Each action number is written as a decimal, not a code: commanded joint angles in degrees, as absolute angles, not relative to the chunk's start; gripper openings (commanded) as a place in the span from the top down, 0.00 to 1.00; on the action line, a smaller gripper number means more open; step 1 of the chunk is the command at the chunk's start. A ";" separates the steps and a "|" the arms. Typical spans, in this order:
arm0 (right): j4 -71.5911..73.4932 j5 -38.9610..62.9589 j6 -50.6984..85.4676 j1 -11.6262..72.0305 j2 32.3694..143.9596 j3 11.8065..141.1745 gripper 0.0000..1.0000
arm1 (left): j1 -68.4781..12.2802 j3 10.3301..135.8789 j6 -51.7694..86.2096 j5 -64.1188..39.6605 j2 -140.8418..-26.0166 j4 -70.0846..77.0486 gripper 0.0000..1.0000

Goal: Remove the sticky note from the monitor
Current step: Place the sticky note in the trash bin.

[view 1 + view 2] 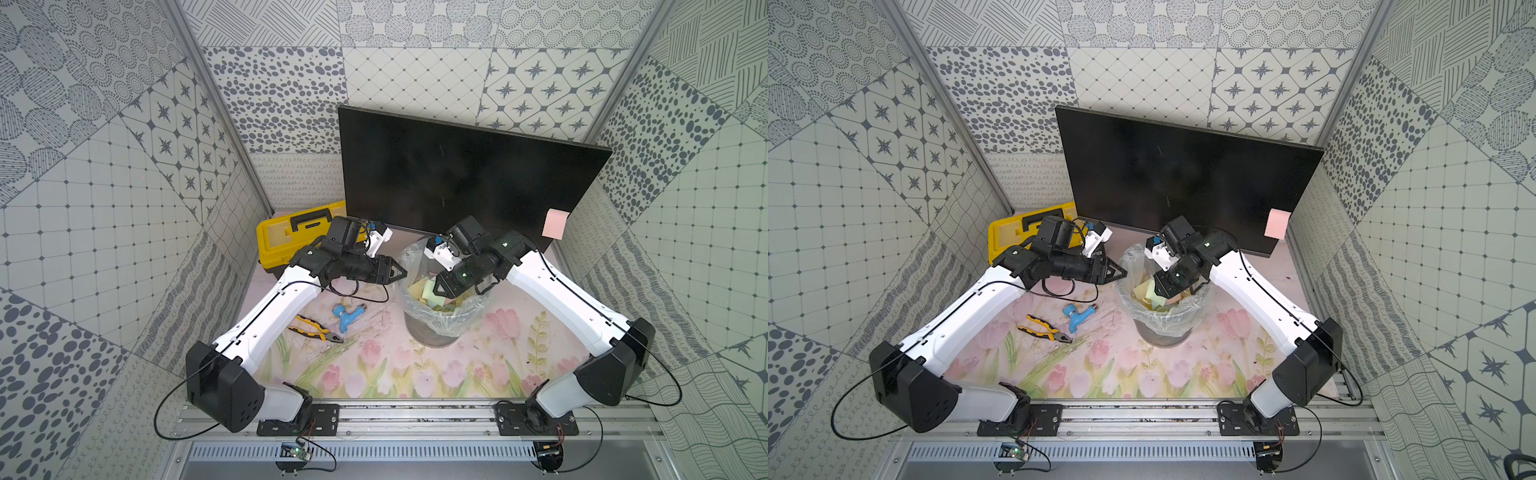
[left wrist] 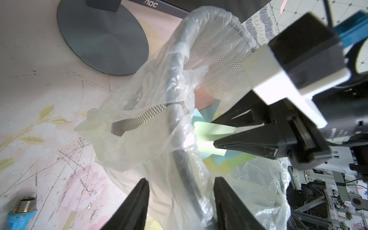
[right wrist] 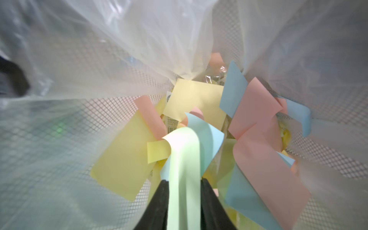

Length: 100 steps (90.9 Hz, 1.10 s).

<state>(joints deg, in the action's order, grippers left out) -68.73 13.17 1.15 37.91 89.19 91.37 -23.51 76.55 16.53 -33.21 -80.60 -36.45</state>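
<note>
The monitor [image 1: 457, 174] [image 1: 1175, 174] stands at the back, its screen dark. A pink sticky note [image 1: 556, 223] [image 1: 1278, 223] hangs on its lower right corner, far from both grippers. My right gripper [image 1: 436, 286] [image 3: 184, 182] points down into the lined mesh bin [image 1: 432, 336]. Its jaws stand a little apart, and a curled green note [image 3: 185, 155] [image 2: 209, 129] lies between them. My left gripper [image 1: 403, 272] [image 2: 181, 180] is open at the bin's left side, its fingers straddling the rim and the plastic liner.
Several coloured notes fill the bin. A yellow toolbox [image 1: 291, 237] sits at the back left, behind the left arm. Pliers [image 1: 318, 328] and a blue pipe fitting [image 1: 347, 318] lie on the flowered mat left of the bin. The monitor's round base [image 2: 103, 37] stands behind the bin.
</note>
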 commanded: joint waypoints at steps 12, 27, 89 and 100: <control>-70.09 12.96 -0.26 38.24 88.65 95.23 0.50 | -23.49 76.45 16.46 -34.45 -80.88 -34.92 0.43; -69.68 15.47 -0.12 38.30 88.10 95.62 0.40 | -23.48 76.62 16.35 -34.54 -80.92 -34.60 0.42; -67.41 11.55 0.40 37.68 82.35 99.17 0.06 | -23.47 74.42 15.56 -25.85 -76.39 -30.55 0.04; -67.26 8.25 0.37 37.03 80.62 100.39 0.03 | -23.47 73.02 14.72 -21.37 -74.27 -27.75 0.01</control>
